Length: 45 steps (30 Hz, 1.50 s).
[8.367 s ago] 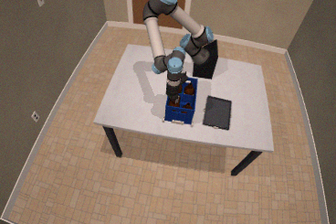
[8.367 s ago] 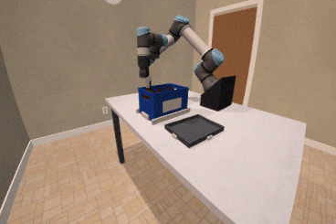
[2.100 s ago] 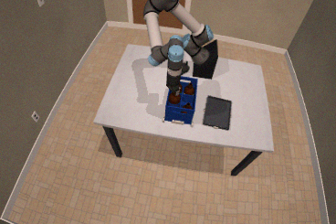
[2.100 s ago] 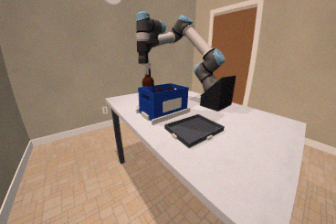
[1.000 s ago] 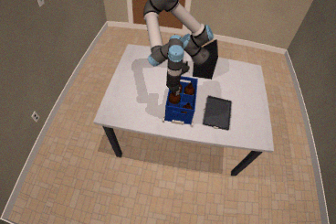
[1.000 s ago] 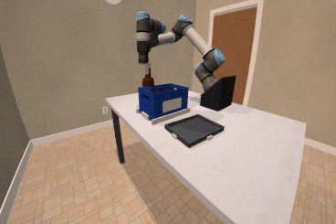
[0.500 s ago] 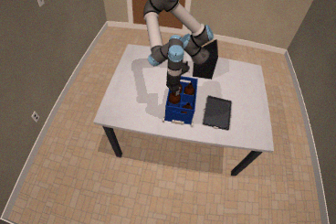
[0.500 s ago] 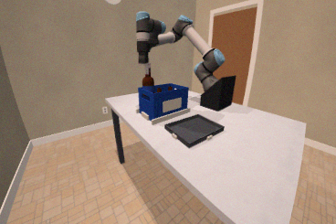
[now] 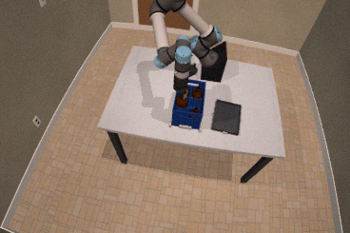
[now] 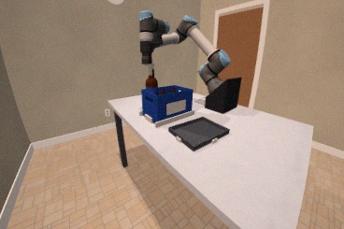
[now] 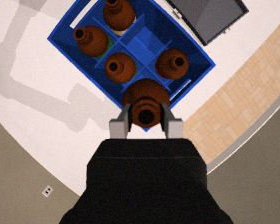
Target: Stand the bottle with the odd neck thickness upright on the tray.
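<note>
My gripper is shut on the neck of a brown bottle. This bottle is upright and raised, its body showing above the rim at one end of the blue crate. Its lower end is hidden. The other brown bottles stand in the crate; the wrist view shows one bottle at the top, one bottle at the left and more nearer the gripper. Neck differences are too small to tell. The dark tray holds nothing.
A tall black box-like block stands behind the tray, near the arm's base. A pale strip runs along the crate's foot. The crate stands between the held bottle and the tray. The white table carries them.
</note>
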Motion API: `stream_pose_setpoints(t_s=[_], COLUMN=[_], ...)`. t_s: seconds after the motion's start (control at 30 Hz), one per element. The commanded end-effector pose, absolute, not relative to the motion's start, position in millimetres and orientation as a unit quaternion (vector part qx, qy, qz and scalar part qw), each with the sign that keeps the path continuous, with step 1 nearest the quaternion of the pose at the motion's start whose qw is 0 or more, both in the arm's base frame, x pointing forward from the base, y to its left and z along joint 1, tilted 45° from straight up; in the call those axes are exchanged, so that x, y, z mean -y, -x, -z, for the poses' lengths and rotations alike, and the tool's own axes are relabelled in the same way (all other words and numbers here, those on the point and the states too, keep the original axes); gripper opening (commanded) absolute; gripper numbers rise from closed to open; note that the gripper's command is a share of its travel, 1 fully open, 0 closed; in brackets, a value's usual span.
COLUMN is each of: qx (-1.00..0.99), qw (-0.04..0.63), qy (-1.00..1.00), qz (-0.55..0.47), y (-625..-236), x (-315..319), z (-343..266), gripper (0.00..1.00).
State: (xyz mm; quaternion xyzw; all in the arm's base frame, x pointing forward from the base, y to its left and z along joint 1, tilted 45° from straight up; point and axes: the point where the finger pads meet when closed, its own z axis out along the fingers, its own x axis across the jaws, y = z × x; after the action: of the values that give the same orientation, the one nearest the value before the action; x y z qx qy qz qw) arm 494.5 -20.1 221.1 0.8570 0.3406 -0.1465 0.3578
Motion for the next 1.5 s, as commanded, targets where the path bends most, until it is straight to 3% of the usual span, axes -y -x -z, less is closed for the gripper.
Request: stream_pose_setpoints(t_s=[0.0, 1.47], qx=[-0.34, -0.34], qw=[0.358, 0.358], qy=[-0.857, -0.858], qz=[0.143, 0.144], y=[-496, -496], x=[16, -7], z=[-227, -248], gripper=[0.0, 0.0])
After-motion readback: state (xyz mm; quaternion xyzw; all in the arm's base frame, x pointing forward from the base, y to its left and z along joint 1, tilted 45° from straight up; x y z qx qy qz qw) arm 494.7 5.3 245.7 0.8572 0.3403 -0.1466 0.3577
